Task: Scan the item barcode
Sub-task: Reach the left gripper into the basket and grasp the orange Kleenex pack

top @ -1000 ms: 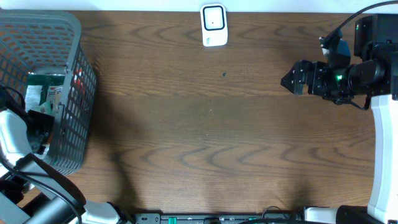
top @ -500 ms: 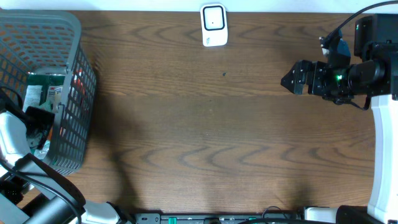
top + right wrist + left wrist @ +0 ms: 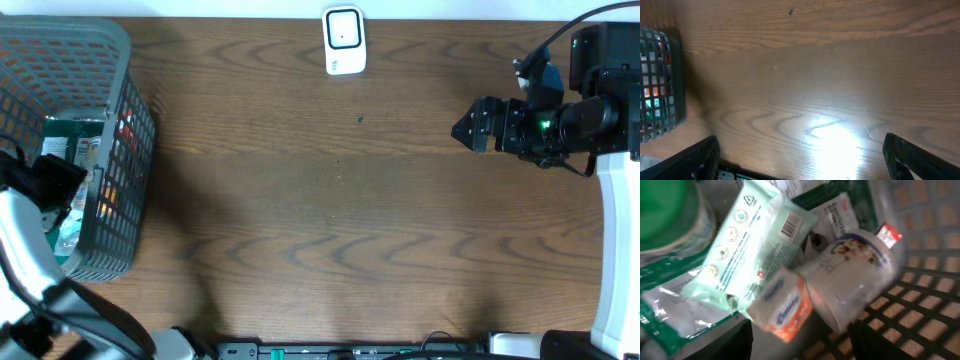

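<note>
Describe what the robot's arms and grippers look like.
Right arm: white link, black wrist, black right gripper, green light, thin black cable. Left arm: white link, black left gripper, black cables.

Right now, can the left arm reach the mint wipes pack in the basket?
Probably yes: the left hand hangs open inside the basket, and the wipes pack lies on top, uncovered.

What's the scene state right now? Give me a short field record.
left pincer: open, inside basket, over the items, holding nothing
right pincer: open, over the table, empty
basket: table's left end; holds wipes pack, orange tissue pack, clear pouch
barcode: showing on wipes pack
white device: far edge, likely the scanner
progress: nothing picked yet
</note>
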